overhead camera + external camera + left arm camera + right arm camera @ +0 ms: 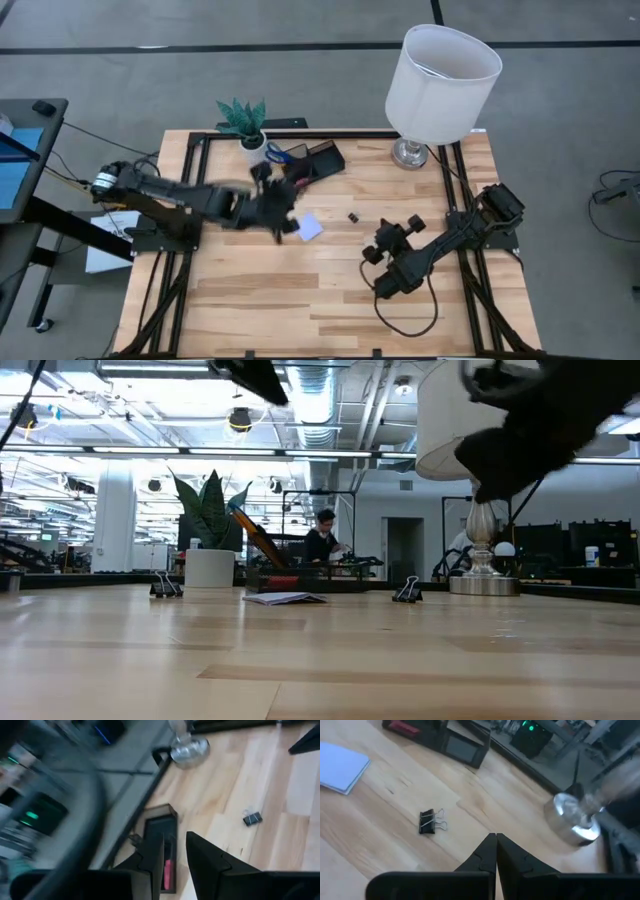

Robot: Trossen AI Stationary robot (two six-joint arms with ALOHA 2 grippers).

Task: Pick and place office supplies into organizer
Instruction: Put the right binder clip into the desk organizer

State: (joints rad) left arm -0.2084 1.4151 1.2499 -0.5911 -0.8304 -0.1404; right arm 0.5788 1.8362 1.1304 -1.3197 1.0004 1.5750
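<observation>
**Left arm hovers by the organizer, note pad and clip still out**

The left gripper (pixel 283 212) hangs just beside the organizer (pixel 318 162), fingers (pixel 207 862) a narrow gap apart with nothing visible between them. The pale note pad (pixel 310 227) lies just beside the gripper, away from the organizer; one binder clip (pixel 353 216) sits further out from the organizer. The right gripper (pixel 383 243) waits well apart from the organizer, pinched shut and empty. A clean pick likely means opening wider, then descending squarely over the pad's edge.
</observation>
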